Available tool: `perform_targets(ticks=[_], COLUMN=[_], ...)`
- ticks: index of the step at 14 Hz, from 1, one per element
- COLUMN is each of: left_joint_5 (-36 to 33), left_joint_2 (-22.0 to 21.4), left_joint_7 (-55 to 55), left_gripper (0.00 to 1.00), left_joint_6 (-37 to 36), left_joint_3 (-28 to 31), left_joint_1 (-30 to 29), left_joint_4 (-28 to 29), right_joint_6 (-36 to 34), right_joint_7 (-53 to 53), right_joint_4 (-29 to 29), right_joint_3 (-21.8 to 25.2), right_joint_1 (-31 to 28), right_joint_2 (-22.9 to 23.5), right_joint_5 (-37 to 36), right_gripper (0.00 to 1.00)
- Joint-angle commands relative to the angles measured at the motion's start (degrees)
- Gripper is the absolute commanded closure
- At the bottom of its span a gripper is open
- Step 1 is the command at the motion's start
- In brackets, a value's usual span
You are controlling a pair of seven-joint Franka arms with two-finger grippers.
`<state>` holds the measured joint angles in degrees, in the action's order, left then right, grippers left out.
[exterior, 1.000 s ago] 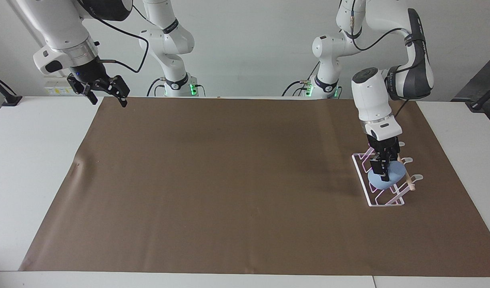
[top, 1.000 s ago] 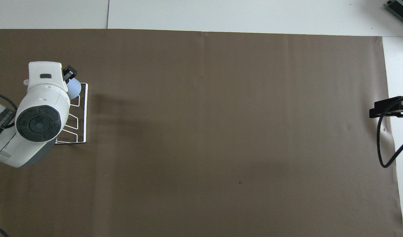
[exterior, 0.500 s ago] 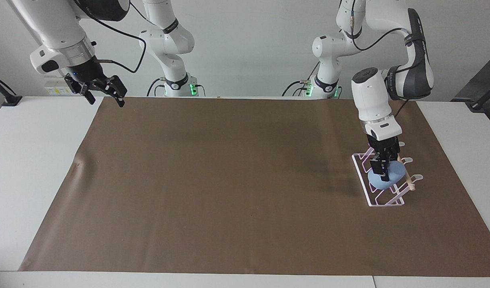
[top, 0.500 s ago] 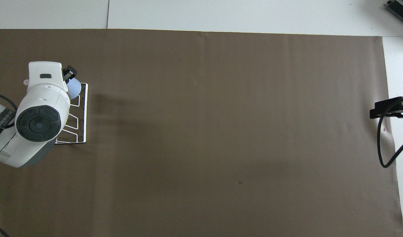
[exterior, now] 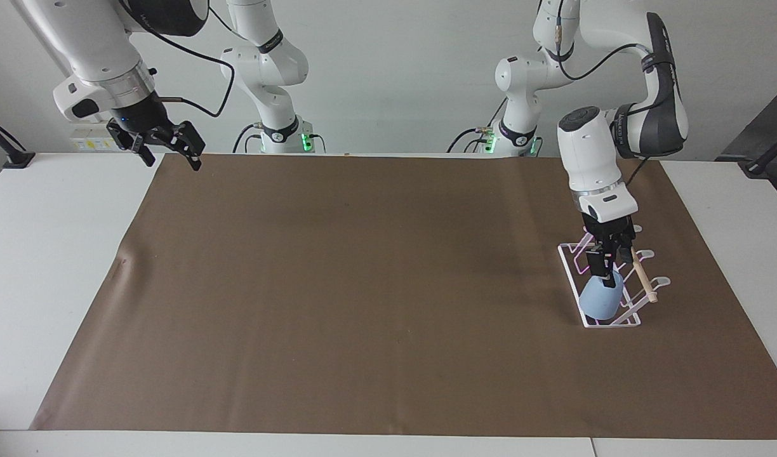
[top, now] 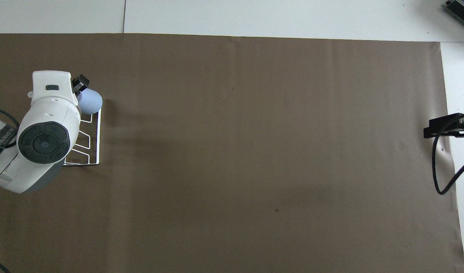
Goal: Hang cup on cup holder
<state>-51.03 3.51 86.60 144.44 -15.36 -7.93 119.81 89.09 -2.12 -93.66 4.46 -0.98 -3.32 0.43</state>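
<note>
The light-blue cup point(exterior: 599, 298) leans on the slanted wire loops of the white cup holder point(exterior: 569, 266), at the holder's end farthest from the robots, narrower end up. It lies beside the wooden dowel point(exterior: 643, 280), not on it. My left gripper point(exterior: 607, 270) hangs at a slant just above the cup, open, its fingertips at the cup's top. In the overhead view the cup point(top: 90, 101) pokes out past the left hand at the corner of the holder point(top: 98, 140). My right gripper point(exterior: 166, 145) waits open in the air over the table's corner by its own base.
A brown mat point(exterior: 363, 285) covers most of the white table point(exterior: 52, 254). The holder stands on it toward the left arm's end. The right gripper point(top: 444, 127) shows at the mat's edge in the overhead view.
The left gripper has let go. The cup slid down out of its fingers and toward the middle of the mat to lean lower on the holder. The right gripper only shifted slightly.
</note>
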Motion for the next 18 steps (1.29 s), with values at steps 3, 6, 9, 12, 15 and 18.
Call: perform_targets(ticks=[3,6,9,12,15,18], left_joint_5=[-0.8,1.0,7.8,11.7,23.3,30.4], left_joint_2=[-1.4,-1.9,-1.9,-3.2,-8.9,-10.5], left_joint_7=[-0.8,-0.6,-0.5,-0.9,-3.3,-17.3], left_gripper=[0.0,0.0,0.0,0.0,0.0,0.0], left_joint_6=[-1.7,-7.7,-15.3,-19.9,-20.8,-24.4], left_joint_3=[-0.5,-0.6,-0.6,-0.9,-0.9,0.2], left_joint_1=[0.9,6.9,14.3,18.8,18.7,18.0], left_joint_4=[-0.8,-2.6,-6.8,-8.6,-8.5,-8.7], right_joint_6=[-0.1,0.9,0.7,0.1,-0.7,-0.7], right_joint_7=[-1.3,-1.0,-1.0,-1.0,-0.9,-0.9], right_joint_4=[-0.3,-0.7,-0.8,-0.9,-0.9,-0.9], right_joint_3=[-0.1,-0.2,-0.7,-0.2,-0.2,-0.3], right_joint_1=[0.7,0.9,0.6,0.0,0.1,0.1], right_joint_2=[-1.5,-1.6,-1.7,-1.7,-2.0,-3.0], right_joint_5=[-0.7,-0.6,-0.6,-0.6,-0.6,-0.6], right_gripper=[0.0,0.0,0.0,0.0,0.0,0.0])
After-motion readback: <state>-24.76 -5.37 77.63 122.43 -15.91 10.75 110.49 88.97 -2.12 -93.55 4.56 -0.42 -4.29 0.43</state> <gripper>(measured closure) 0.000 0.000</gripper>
